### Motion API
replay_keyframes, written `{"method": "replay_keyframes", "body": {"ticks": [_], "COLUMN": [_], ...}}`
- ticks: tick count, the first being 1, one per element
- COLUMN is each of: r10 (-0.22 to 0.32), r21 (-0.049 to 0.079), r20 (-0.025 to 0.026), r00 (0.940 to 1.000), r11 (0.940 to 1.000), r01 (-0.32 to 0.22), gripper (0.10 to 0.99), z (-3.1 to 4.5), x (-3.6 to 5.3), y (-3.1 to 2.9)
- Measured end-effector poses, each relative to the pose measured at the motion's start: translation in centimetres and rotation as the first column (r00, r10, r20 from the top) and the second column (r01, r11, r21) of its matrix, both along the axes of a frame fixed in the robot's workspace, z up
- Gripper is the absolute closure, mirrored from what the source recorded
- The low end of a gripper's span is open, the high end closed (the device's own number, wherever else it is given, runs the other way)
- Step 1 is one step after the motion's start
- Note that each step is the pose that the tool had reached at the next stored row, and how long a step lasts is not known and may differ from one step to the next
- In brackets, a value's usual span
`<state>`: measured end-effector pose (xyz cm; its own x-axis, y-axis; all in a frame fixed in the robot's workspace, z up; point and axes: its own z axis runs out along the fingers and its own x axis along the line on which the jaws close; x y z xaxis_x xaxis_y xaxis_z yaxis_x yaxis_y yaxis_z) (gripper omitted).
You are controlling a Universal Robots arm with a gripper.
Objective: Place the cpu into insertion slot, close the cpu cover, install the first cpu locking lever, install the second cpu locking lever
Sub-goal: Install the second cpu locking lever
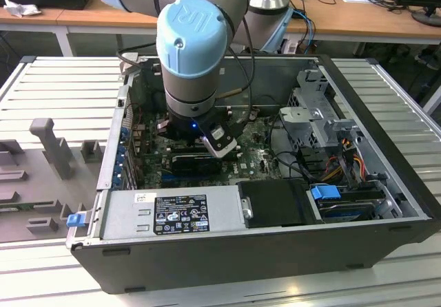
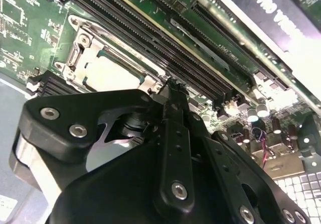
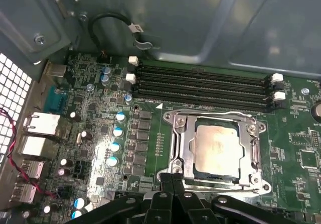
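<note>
The cpu (image 3: 216,144), a pale silvery square, lies in the socket on the green motherboard and also shows in the second wrist view (image 2: 111,74). The cpu cover (image 3: 183,143), a metal frame with an open centre, lies flat around it. A thin wire lever (image 3: 210,114) runs along one side of the frame, and another (image 3: 225,185) runs along the opposite side. My gripper (image 3: 173,173) is shut with nothing between its fingers, its tips just at a corner of the socket (image 2: 173,86). In the exterior view the arm's wrist (image 1: 193,66) reaches down into the open computer case (image 1: 386,183).
Black memory slots (image 3: 200,81) run beside the socket. Capacitors (image 3: 118,133) and rear ports (image 3: 37,126) stand on another side of it. A power supply (image 1: 172,214), a drive cage (image 1: 317,114) and loose cables crowd the case. Grey fixtures (image 1: 48,142) sit at the exterior view's left.
</note>
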<state>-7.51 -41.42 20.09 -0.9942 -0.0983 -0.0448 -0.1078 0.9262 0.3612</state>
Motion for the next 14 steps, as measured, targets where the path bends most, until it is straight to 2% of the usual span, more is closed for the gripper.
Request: {"method": "replay_keyframes", "body": {"ticks": [2,5,6,9,12,14], "r10": [0.0,0.0,0.0,0.0,0.0,0.0], "r21": [0.004,0.018,0.028,0.044,0.047,0.047], "r20": [0.0,0.0,0.0,0.0003,0.0,0.0], "r00": [1.0,1.0,1.0,1.0,1.0,1.0], "r11": [1.0,0.9998,0.9996,0.9991,0.9989,0.9989], "r01": [0.0,0.0,0.0,0.0,0.0,0.0], "gripper": [0.98,0.98,0.98,0.98,0.98,0.98], "z": [-0.31,-0.69,-0.85,-1.04,-1.14,-0.94], "x": [-0.02,-0.1,-0.22,-0.43,-0.56,-0.59], "y": [0.0,0.0,0.0,0.11,0.17,0.18]}}
